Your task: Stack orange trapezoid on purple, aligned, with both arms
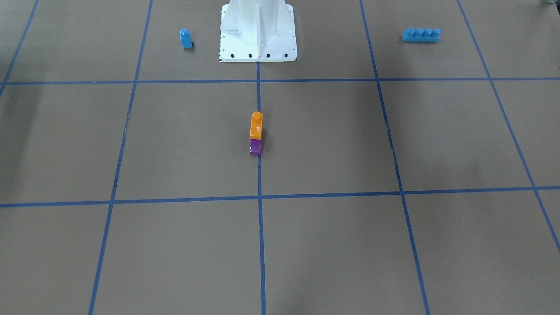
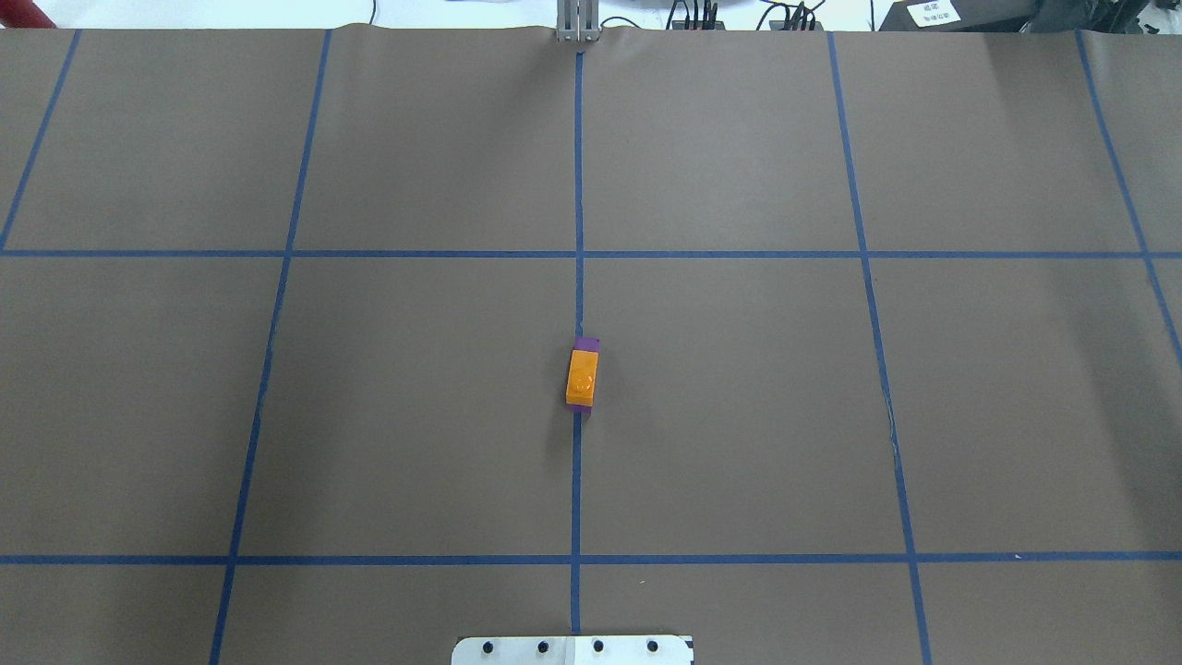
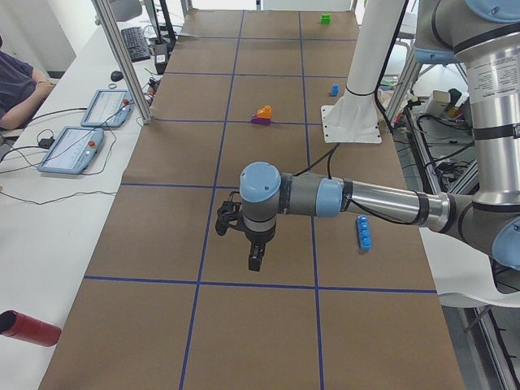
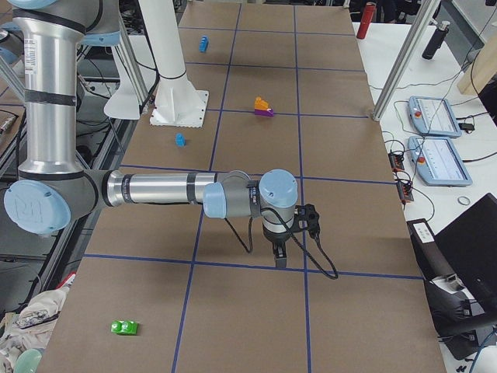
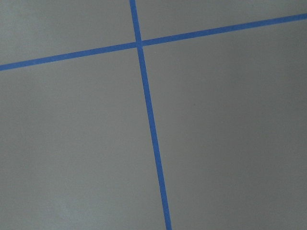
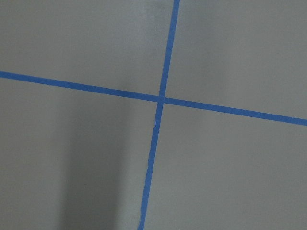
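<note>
The orange trapezoid [image 1: 256, 126] sits on top of the purple block [image 1: 255, 148] on the centre tape line, its stud up. The stack also shows from overhead, with the orange [image 2: 582, 379] covering most of the purple [image 2: 585, 344]. My left gripper [image 3: 254, 262] hangs over the table far from the stack, seen only in the left side view. My right gripper [image 4: 279, 257] hangs far from it at the other end, seen only in the right side view. I cannot tell whether either is open or shut. Both wrist views show only brown paper and blue tape.
A blue single-stud block [image 1: 186, 38] and a long blue four-stud brick [image 1: 421, 35] lie either side of the white base [image 1: 258, 39]. A green block [image 4: 124, 327] lies near the right end. Teach pendants [image 3: 81, 138] rest on the side table.
</note>
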Available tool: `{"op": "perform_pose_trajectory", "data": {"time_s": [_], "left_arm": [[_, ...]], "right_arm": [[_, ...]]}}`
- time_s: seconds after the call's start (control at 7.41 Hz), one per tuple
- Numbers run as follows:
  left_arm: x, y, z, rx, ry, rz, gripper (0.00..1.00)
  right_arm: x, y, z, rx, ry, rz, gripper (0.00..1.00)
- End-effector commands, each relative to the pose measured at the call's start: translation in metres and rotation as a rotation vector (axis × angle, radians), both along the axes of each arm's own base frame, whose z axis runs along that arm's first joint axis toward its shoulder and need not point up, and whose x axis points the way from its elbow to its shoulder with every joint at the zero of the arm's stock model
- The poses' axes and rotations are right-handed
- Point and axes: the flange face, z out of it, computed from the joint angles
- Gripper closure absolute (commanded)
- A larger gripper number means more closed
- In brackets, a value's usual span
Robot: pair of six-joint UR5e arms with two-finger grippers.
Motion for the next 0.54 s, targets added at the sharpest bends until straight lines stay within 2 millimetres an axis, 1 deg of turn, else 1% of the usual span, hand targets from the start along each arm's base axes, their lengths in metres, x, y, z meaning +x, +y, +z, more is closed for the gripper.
{"op": "perform_pose_trajectory", "data": {"time_s": [0.0,0.27,0.4], "left_arm": [[-0.0001,0.0,0.001,-0.002,-0.001,0.0,0.0],[-0.0001,0.0,0.001,-0.002,-0.001,0.0,0.0],[-0.0001,0.0,0.0018,-0.003,-0.001,0.0,0.0]], "right_arm": [[-0.0006,0.0001,-0.0003,-0.003,-0.003,0.0,0.0],[-0.0052,0.0039,-0.0026,-0.026,-0.08,0.015,0.0],[-0.0053,0.0052,-0.0013,-0.028,-0.08,0.015,0.0]]}}
